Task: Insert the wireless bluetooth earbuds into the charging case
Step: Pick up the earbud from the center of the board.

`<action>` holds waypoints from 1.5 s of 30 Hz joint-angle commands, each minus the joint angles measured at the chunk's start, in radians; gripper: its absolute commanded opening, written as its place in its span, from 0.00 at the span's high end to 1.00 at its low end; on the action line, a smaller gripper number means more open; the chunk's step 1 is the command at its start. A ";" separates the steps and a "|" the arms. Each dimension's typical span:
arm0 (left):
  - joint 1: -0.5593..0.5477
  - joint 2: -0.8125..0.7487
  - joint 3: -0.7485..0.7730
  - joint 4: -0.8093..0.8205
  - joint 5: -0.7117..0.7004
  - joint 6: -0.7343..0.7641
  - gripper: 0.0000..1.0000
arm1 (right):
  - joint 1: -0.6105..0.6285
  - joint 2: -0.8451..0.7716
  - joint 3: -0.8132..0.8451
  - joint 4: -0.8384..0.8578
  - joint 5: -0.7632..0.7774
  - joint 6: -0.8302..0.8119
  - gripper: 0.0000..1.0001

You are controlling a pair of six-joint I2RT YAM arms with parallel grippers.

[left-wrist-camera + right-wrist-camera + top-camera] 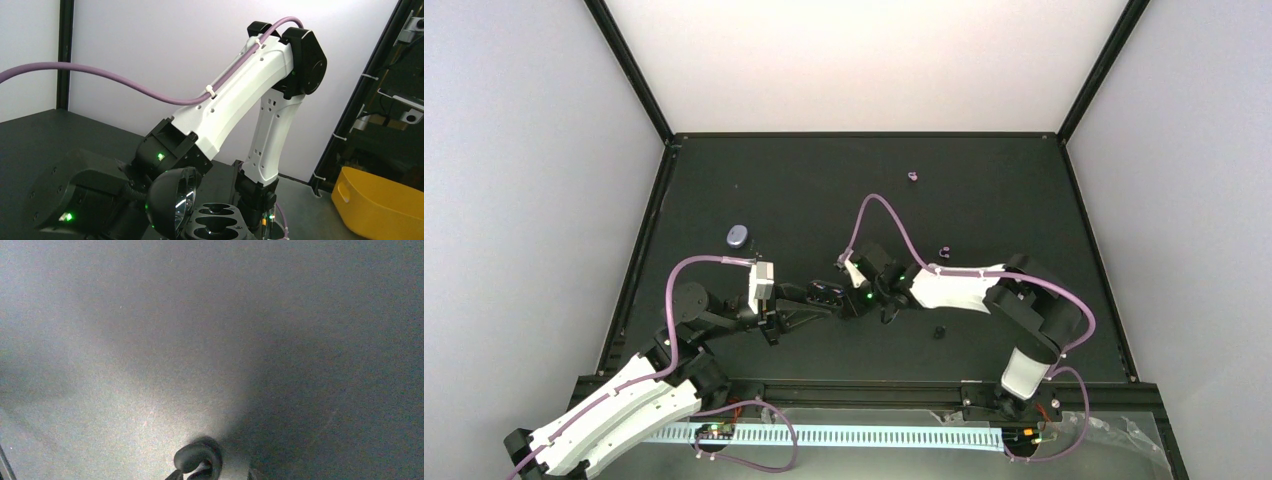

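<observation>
The charging case [175, 200] is standing open in left gripper [822, 293], w/ jaws clamping it. One earbud [913, 176] is lying far back on table [1024, 200], other earbud [945, 249] nearer. Right gripper [852, 298] is hovering just beside case; its jaws: cannot tell.

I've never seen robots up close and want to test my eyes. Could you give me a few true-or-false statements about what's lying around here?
Two purple earbuds lie on the black table. True.
The earbuds touch each other. False: they lie well apart.
A pincer holds the charging case. True: the charging case is in the left pincer.
A yellow tub stands off the table. True.
</observation>
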 commanded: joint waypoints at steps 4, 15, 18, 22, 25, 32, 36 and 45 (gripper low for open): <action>-0.001 -0.006 0.002 0.003 0.003 0.015 0.98 | 0.026 0.042 0.012 -0.008 0.029 -0.011 0.69; 0.000 -0.010 0.001 0.002 0.007 0.014 0.98 | 0.043 0.015 -0.019 0.019 0.035 0.018 0.69; -0.001 -0.015 0.000 -0.001 0.006 0.014 0.98 | 0.042 -0.025 -0.031 0.030 0.074 0.040 0.67; -0.002 -0.018 0.001 -0.001 0.005 0.014 0.98 | 0.038 -0.071 -0.036 0.033 0.133 0.050 0.65; -0.002 -0.018 0.000 -0.003 0.000 0.015 0.98 | 0.031 -0.076 -0.032 0.020 0.169 0.047 0.65; -0.002 -0.016 0.000 -0.001 -0.001 0.015 0.98 | 0.030 -0.030 -0.013 -0.007 0.163 0.033 0.65; -0.002 -0.015 0.000 -0.001 0.000 0.015 0.98 | 0.033 -0.018 -0.015 -0.004 0.145 0.029 0.65; -0.002 -0.017 0.000 -0.001 0.000 0.015 0.98 | 0.042 0.001 -0.001 -0.004 0.138 0.028 0.65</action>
